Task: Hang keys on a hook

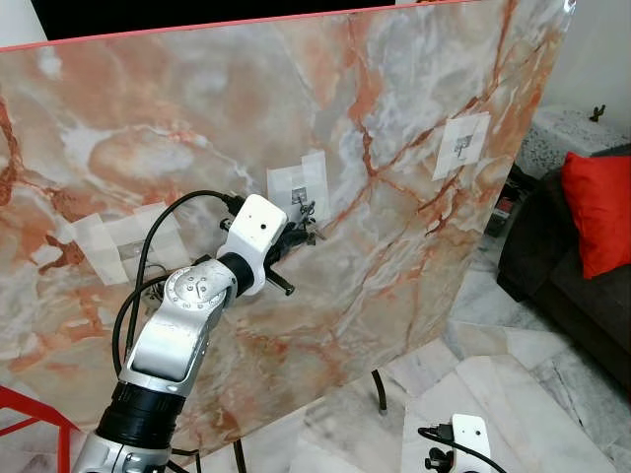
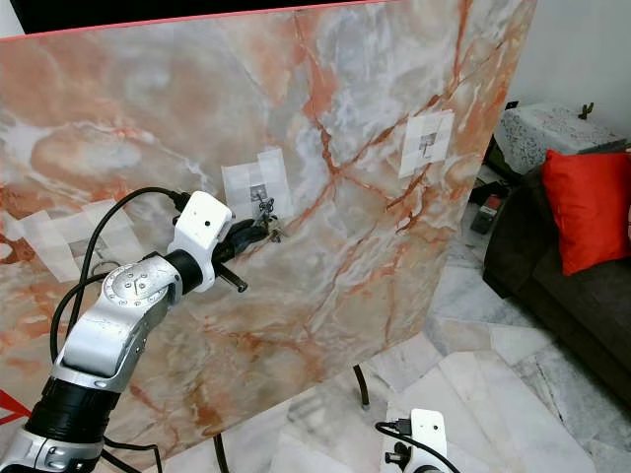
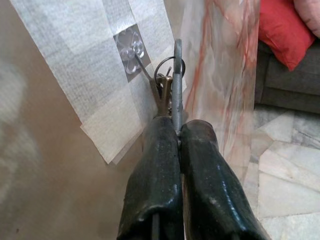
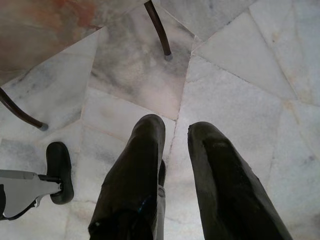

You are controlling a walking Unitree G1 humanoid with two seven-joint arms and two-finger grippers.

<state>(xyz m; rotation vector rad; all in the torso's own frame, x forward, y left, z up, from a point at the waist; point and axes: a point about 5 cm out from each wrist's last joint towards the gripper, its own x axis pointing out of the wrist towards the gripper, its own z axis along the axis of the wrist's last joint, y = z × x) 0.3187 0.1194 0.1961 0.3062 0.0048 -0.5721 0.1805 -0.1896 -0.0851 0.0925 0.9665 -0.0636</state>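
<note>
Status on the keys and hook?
Left pincer shut on keys, ring at middle hook. Right pincer open, idle over floor. Nothing in the way.

Glossy marble-look board; matt fibrous white tape; clear plastic hook with wire prong; dull metal keys; smooth black rubbery fingers; polished stone floor.

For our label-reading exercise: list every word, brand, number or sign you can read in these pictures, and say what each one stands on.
There is no readable text.
The marble-patterned board, the taped patches with hooks and the red cushion carry no lettering.
The keys, pinched in the left gripper, show no legible marking.
</note>
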